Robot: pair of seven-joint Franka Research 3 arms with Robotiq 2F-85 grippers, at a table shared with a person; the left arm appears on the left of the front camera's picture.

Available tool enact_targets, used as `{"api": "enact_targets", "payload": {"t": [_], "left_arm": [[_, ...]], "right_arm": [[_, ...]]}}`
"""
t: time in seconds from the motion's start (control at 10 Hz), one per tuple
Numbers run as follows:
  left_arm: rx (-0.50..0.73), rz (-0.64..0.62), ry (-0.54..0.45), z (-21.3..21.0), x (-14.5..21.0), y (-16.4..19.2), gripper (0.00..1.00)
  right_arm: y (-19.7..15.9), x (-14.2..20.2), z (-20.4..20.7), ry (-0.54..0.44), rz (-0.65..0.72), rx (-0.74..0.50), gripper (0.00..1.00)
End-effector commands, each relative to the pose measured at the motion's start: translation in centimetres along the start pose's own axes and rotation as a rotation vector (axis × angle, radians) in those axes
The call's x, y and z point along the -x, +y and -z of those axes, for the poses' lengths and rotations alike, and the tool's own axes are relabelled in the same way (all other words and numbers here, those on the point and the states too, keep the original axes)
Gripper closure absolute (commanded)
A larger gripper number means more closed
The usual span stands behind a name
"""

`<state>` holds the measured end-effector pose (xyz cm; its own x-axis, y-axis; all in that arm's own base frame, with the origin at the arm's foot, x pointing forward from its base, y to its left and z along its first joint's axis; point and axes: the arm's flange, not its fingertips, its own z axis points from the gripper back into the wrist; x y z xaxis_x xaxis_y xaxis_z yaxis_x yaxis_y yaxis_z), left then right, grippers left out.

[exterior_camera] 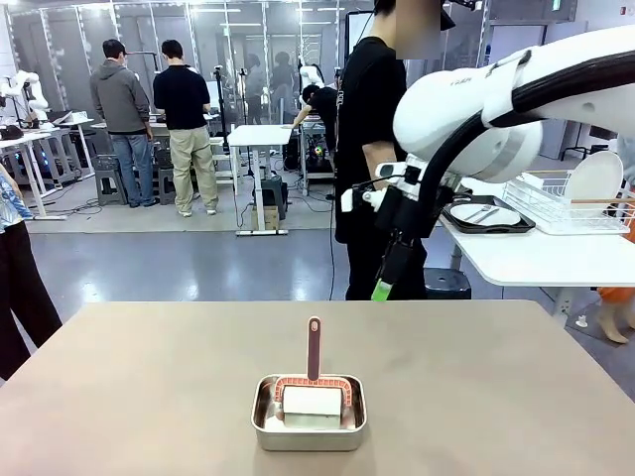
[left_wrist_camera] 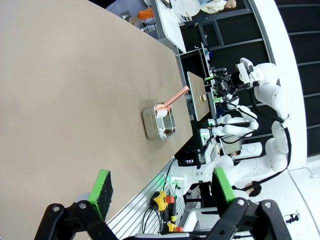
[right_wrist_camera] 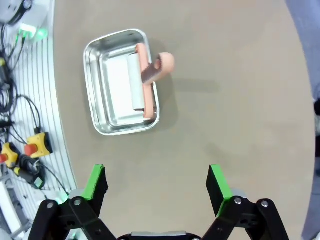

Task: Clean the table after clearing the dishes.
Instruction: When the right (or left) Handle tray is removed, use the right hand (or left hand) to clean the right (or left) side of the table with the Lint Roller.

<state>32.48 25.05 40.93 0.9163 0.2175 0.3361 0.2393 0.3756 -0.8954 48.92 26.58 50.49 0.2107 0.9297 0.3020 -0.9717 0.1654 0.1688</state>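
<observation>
Pan [exterior_camera: 309, 421] at table's [exterior_camera: 149, 397] near edge, handle [exterior_camera: 314, 347] upright. My right gripper [right_wrist_camera: 156, 175] hovers above it, jaws wide and empty, nearer than left gripper [left_wrist_camera: 161, 182].

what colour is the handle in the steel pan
The handle is salmon pink; right wrist view shows it best.

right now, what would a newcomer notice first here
A small steel pan sits near the robot's edge of the beige table, with a pink-handled cleaning tool standing in it. The right gripper hangs open above the table. A plate on a dark tray lies on the white side table.
</observation>
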Motion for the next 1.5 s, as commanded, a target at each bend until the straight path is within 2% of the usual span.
{"api": "enact_targets", "payload": {"t": [0.0,0.2,0.5,0.8,1.0,1.4], "left_arm": [[-0.01,-0.013,0.0,-0.3,0.1,-0.4,0.0],[-0.01,-0.013,0.0,-0.3,0.1,-0.4,0.0],[-0.01,-0.013,0.0,-0.3,0.1,-0.4,0.0],[-0.01,-0.013,0.0,-0.3,0.1,-0.4,0.0],[-0.01,-0.013,0.0,-0.3,0.1,-0.4,0.0],[-0.01,-0.013,0.0,-0.3,0.1,-0.4,0.0]], "right_arm": [[-1.5,-2.9,1.1,0.078,-0.108,-0.027,0.0],[-2.9,-5.3,2.5,0.147,-0.172,-0.058,0.0],[-4.5,-7.6,4.0,0.175,-0.195,-0.103,0.0],[-4.9,-8.5,5.7,0.228,-0.15,-0.114,0.0],[-4.6,-9.2,7.1,0.291,-0.082,-0.08,0.0],[-3.3,-11.0,9.5,0.342,-0.08,-0.102,0.0]]}}
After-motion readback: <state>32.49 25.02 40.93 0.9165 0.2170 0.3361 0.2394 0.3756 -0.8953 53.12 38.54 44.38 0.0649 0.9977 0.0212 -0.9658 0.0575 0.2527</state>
